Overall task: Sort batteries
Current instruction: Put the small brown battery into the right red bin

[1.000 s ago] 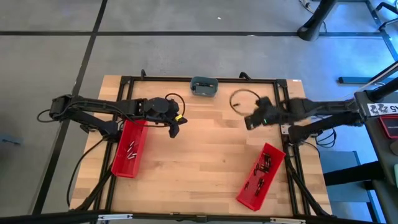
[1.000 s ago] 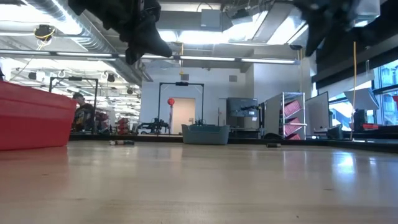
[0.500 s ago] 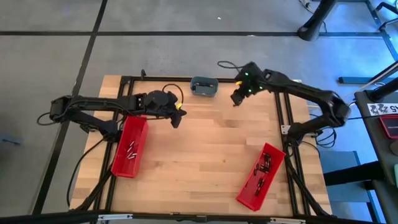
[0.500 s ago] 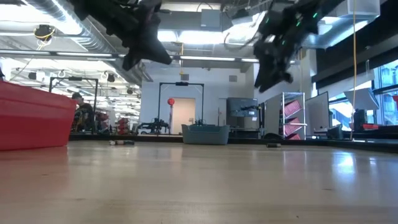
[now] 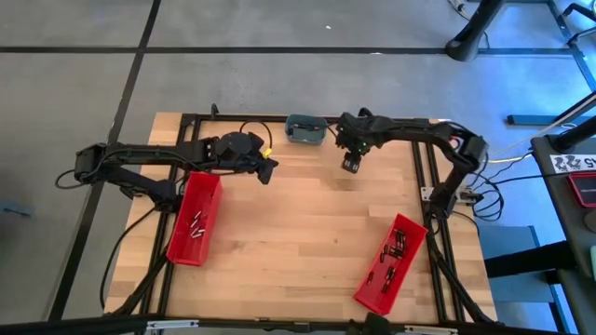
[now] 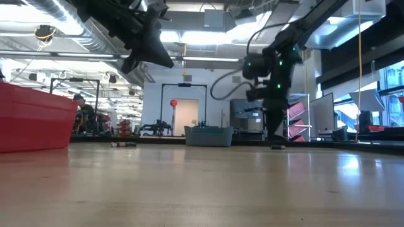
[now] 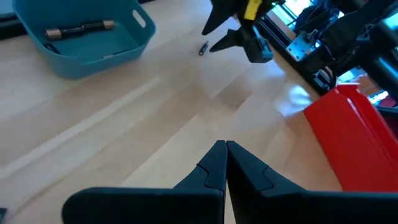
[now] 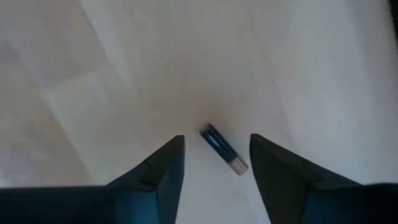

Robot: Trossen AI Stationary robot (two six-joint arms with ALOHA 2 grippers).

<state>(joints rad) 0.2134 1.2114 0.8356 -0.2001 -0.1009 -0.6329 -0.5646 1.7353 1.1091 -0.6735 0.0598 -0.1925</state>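
Observation:
One loose battery (image 8: 224, 149), dark blue with a silvery end, lies on its side on the wooden table. My right gripper (image 8: 216, 138) is open and points down over it, a finger on either side, touching nothing. The high view shows this gripper (image 5: 351, 166) just right of the grey-blue dish (image 5: 304, 128), which has two batteries (image 7: 78, 29) lying in it. My left gripper (image 5: 267, 170) hangs shut and empty above the table, left of the dish. Several batteries lie in the left red bin (image 5: 195, 219) and the right red bin (image 5: 392, 263).
A black metal frame (image 5: 424, 167) runs around the table top. Bare wood (image 5: 298, 233) lies between the two red bins. Cables loop behind each gripper near the far edge.
My right gripper has swung from the table's right side toward the dish, rolled its wrist, and dropped down over the loose battery. My left gripper has drifted a little toward the far edge, still shut.

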